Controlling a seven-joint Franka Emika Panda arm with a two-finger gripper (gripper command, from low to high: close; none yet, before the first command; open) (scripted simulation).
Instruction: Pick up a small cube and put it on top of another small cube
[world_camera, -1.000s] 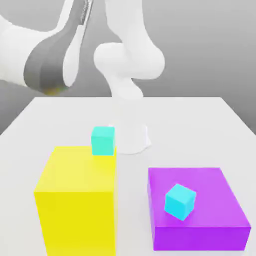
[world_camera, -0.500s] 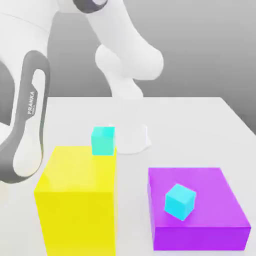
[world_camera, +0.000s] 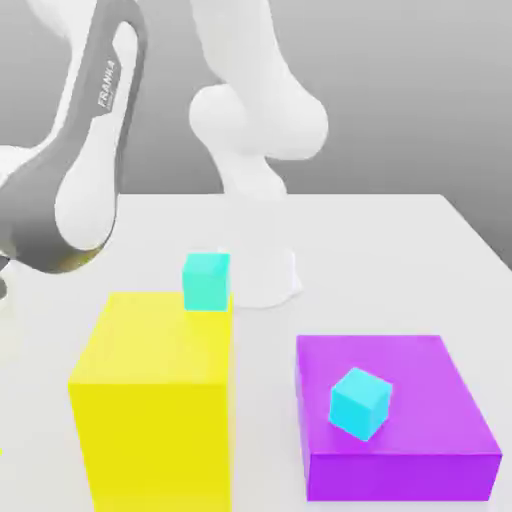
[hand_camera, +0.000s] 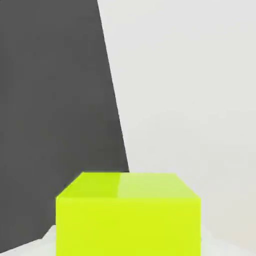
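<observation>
Hand view: small lime cube (hand_camera: 128, 215), plain faces.

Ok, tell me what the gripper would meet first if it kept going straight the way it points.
Probably the white table surface beyond the small lime yellow-green cube; depth is unclear.

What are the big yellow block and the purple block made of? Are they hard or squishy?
It's a simulator render, so this is a guess. The big yellow block and the purple block both look like hard, matte plastic: flat single colours, sharp straight edges, no shine, no grain. Nothing sags under the cyan cube, so probably hard.
</observation>
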